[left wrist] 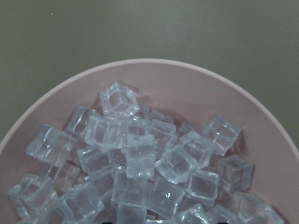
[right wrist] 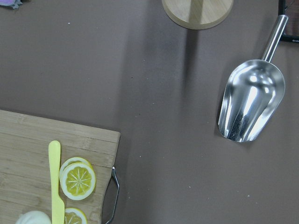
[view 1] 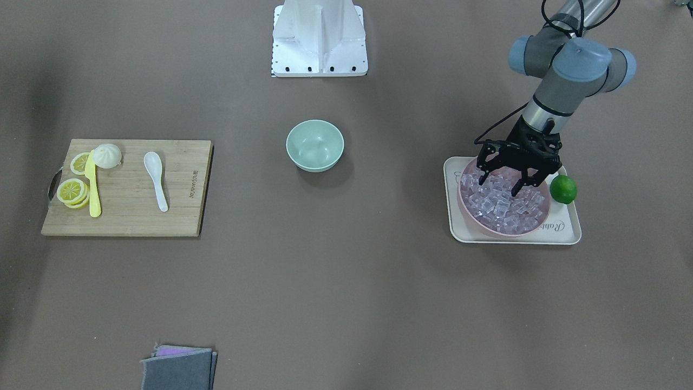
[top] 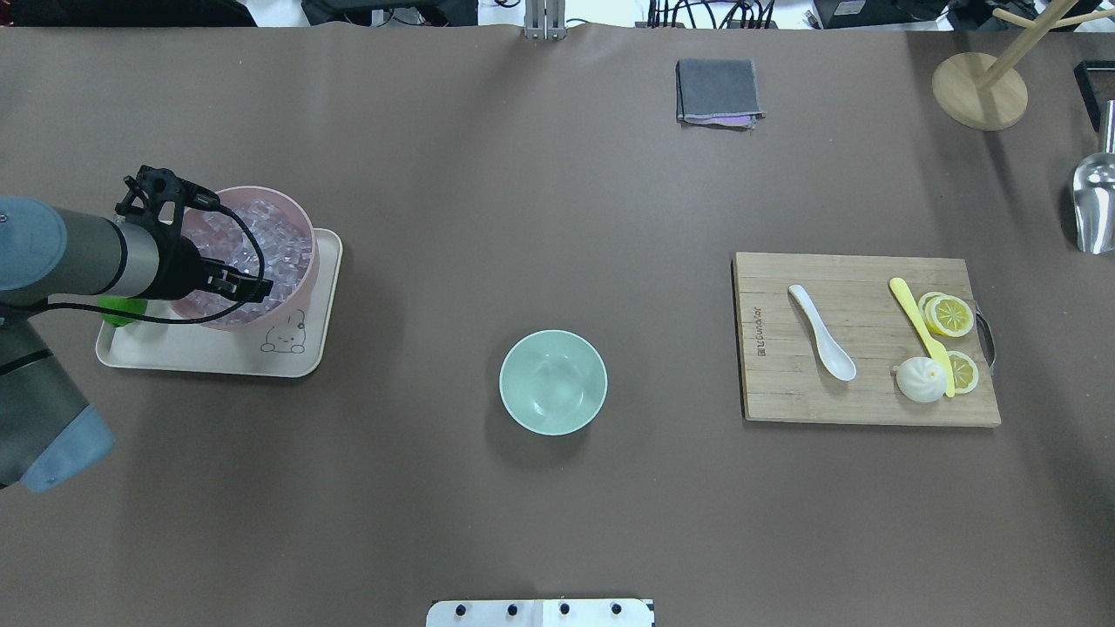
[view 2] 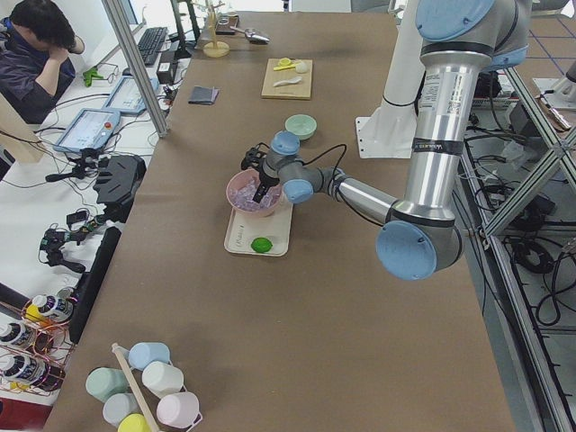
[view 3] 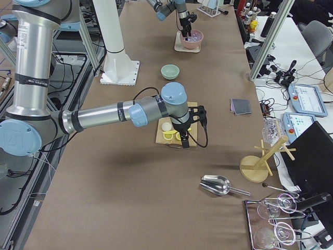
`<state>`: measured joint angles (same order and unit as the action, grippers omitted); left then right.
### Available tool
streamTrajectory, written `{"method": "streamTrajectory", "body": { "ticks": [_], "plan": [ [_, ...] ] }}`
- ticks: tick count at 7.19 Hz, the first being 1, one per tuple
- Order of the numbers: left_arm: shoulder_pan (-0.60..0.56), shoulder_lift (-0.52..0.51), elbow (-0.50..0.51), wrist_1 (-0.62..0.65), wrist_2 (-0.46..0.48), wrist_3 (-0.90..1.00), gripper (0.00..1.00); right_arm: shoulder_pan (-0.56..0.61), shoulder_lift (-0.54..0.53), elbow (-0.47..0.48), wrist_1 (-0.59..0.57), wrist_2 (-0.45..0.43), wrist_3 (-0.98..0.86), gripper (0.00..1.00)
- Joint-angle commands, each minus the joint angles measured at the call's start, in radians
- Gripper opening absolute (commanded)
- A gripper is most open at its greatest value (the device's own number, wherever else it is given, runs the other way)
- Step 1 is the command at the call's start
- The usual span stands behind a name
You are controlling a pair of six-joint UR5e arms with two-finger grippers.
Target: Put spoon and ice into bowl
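The white spoon (view 1: 156, 187) (top: 821, 331) lies on a wooden cutting board (view 1: 178, 216). At the table's middle stands the mint-green bowl (view 1: 314, 145) (top: 553, 381), with nothing in it. Several clear ice cubes (view 1: 503, 203) (left wrist: 140, 158) fill a pink bowl (view 1: 490, 225) on a cream tray (view 1: 563, 230). My left gripper (view 1: 501, 186) hangs open just over the ice, fingers spread, nothing between them. My right gripper (view 3: 184, 139) shows only in the exterior right view, raised over the cutting board's end; it is open.
A lime (view 1: 563, 189) sits on the tray beside the pink bowl. A yellow knife (view 1: 93, 187), lemon slices (view 1: 72, 190) and a white bun (view 1: 107, 155) share the board. A folded grey cloth (top: 718, 91), a metal scoop (right wrist: 252, 100) and a wooden stand (top: 979, 90) lie farther off.
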<state>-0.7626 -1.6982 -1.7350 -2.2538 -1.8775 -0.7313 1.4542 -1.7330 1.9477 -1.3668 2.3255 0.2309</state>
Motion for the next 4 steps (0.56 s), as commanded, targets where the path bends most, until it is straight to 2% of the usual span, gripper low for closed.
{"method": "streamTrajectory", "body": {
  "ticks": [1,3,4],
  "plan": [
    [0.0,-0.001,-0.001,0.0,0.0,0.0,0.64,0.0,-0.002,-0.001,0.0,0.0,-0.001,1.0],
    [0.0,-0.003,-0.006,0.0,-0.002,0.001,0.58,0.0,-0.002,0.0,0.0,0.0,-0.002,1.0],
    [-0.001,-0.003,-0.009,0.0,-0.002,0.004,0.49,0.0,-0.002,0.0,0.0,0.0,-0.002,1.0]
  ]
}}
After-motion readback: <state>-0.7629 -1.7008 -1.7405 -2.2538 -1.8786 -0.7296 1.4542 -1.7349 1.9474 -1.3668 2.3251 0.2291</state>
